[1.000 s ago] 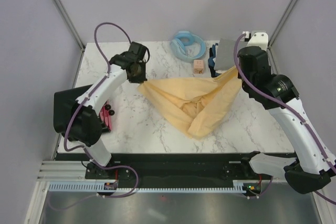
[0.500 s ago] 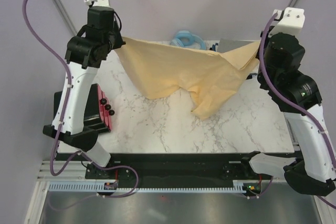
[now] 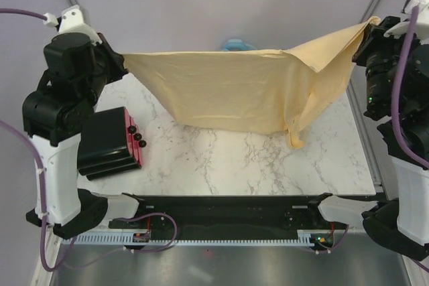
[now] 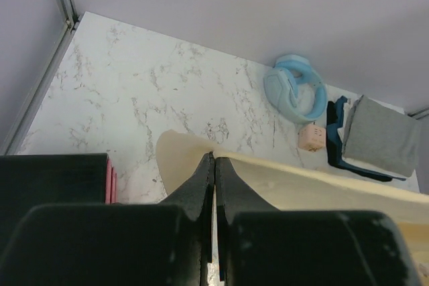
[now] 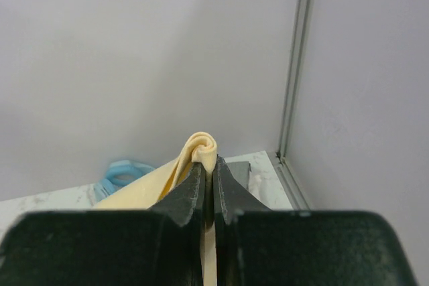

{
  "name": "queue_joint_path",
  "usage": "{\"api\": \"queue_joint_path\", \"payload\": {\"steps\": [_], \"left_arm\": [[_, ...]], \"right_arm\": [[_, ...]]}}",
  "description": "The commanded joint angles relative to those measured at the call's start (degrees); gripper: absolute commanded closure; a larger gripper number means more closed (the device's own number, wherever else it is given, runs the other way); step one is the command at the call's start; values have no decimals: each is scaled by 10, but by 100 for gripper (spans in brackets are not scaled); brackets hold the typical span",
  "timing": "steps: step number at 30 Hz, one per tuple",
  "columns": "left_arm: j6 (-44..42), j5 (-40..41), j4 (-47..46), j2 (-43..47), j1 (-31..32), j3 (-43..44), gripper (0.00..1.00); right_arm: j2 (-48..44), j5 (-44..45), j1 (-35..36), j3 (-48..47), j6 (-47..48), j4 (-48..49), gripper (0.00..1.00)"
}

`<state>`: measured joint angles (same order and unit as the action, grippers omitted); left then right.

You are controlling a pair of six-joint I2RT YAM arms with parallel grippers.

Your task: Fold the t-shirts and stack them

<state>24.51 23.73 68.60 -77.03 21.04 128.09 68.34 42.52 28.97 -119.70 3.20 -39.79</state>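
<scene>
Two corners of the cream t-shirt (image 3: 228, 92) are pinched, one in the closed left pincer (image 4: 213, 160), one in the closed right pincer (image 5: 207, 165), so it hangs stretched above the counter (image 3: 228, 162). Light, limp cloth like this probably sags and bunches; hold hems or shoulders.

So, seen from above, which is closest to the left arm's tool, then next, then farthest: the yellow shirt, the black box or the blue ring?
1. The yellow shirt: a corner is pinched in the left tool.
2. The black box: on the table at the left, beside that arm.
3. The blue ring: at the far edge, mostly hidden behind the shirt.
</scene>
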Motion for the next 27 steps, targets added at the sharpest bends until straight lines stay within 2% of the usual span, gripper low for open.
{"api": "queue_joint_path", "payload": {"steps": [1,6,8,14,19,27], "left_arm": [[10,0,-14,63,-3,-16,98],[-3,-3,-24,129,-3,-57,98],[-4,-5,-25,146,-2,-69,98],[-16,-10,-14,181,-2,-53,98],[-16,-17,23,154,-2,-28,98],[17,-18,17,70,-2,-86,98]], "right_arm": [[-42,-67,-4,-30,-11,23,100],[-82,-129,-4,-20,-30,19,100],[-113,-147,-4,1,-32,49,100],[-119,-165,-4,-11,-56,26,100],[-95,-159,-4,-23,-74,-16,100],[-1,-101,-4,-10,-72,-73,100]]}}
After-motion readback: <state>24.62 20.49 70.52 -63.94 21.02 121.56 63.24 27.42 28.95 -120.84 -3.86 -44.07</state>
